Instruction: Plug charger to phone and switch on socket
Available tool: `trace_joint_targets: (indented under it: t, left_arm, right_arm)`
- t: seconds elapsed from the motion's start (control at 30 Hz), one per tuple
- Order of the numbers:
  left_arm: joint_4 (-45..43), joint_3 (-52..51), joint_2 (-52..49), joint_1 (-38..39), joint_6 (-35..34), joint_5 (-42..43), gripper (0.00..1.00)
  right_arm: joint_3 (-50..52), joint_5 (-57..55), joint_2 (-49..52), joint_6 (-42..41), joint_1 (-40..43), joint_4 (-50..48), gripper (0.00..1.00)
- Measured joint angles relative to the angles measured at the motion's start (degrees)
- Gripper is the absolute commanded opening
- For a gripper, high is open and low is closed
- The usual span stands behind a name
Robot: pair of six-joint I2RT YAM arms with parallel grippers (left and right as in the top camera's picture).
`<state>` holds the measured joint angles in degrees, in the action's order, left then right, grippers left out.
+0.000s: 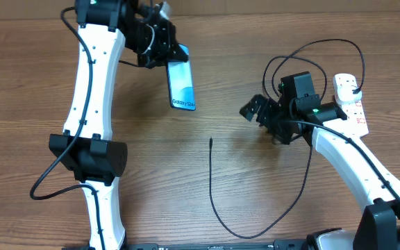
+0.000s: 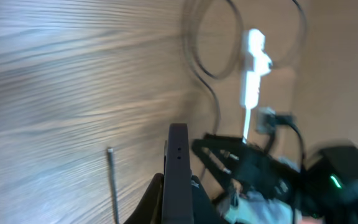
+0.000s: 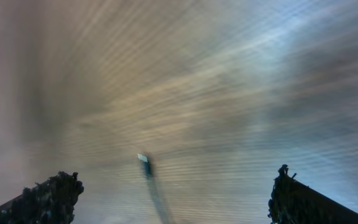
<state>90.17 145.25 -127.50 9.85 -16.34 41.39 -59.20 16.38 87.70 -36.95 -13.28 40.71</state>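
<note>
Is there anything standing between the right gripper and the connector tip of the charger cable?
Nothing visible. The right gripper is open, and only bare table shows between it and the charger's connector tip. The phone is off to the side, held in the left gripper.

The slim dark-edged smartphone (image 1: 182, 87), its blue screen lit and facing up, is clamped by its top end in the left gripper (image 1: 172, 55). The thin black charger cable (image 1: 211, 170) lies slack on the wood, with its connector tip unplugged, below the phone and apart from it. The white red-marked power strip (image 1: 356, 111) lies at far right.
</note>
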Motion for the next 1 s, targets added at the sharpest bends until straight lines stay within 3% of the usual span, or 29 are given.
trace_joint_targets:
  t: [0.3,0.6,1.0]
  left_arm:
    - [-2.95,-0.02,-0.02,-0.61,10.01,16.61,0.04]
    - [-6.16,-3.45,-1.03,-1.09,13.86,19.91,0.04]
    - [-8.39,-7.19,-12.48,-1.4,25.94,26.03,0.04]
  right_arm:
    - [0.0,-6.38,0.0,6.78,-4.26,3.74,1.0]
    - [0.0,-10.23,0.0,8.04,-13.44,3.13,1.0]
    - [0.0,-11.3,0.0,8.07,-21.81,2.38,1.0]
